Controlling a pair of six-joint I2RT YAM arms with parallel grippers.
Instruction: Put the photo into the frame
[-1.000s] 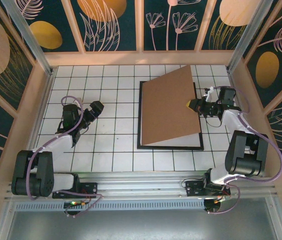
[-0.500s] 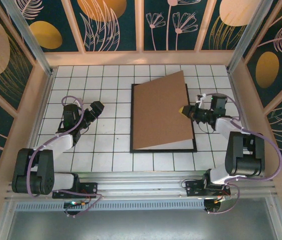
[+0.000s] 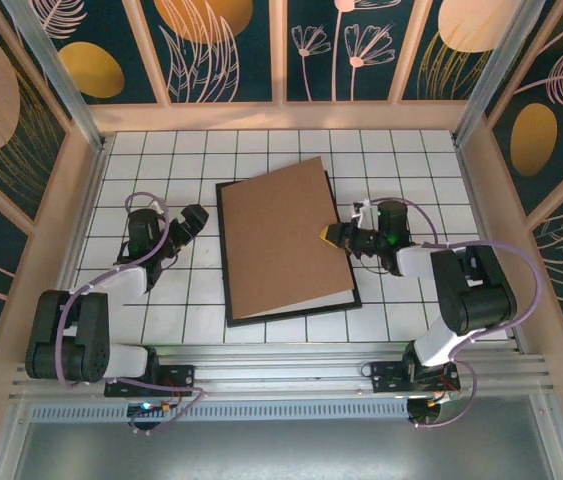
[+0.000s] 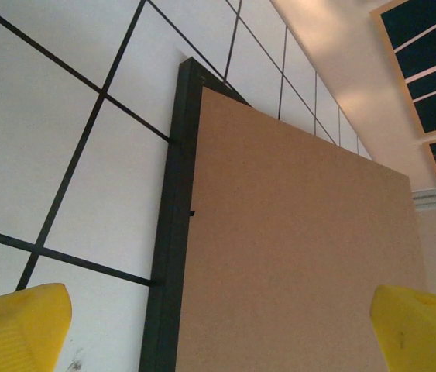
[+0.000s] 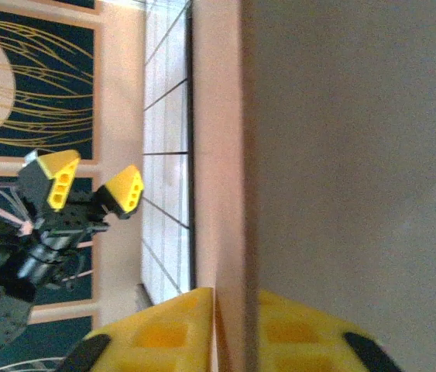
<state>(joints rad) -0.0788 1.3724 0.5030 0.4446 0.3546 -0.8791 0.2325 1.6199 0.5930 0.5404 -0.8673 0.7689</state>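
Your frame (image 3: 223, 250) and backing board (image 3: 281, 235) slid toward the picture's centre; right tool (image 3: 328, 236) clamps the board (left tool (image 3: 197, 215) hangs released).

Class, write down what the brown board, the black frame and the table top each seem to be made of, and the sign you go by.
Board: probably pressed fibreboard or thick card; matt, even brown, faintly speckled, no grain.
Frame: narrow matt black rim; painted wood or plastic, the look leaves it open.
Table top: smooth white surface with thin dark grid lines; tile or printed sheet, unclear.
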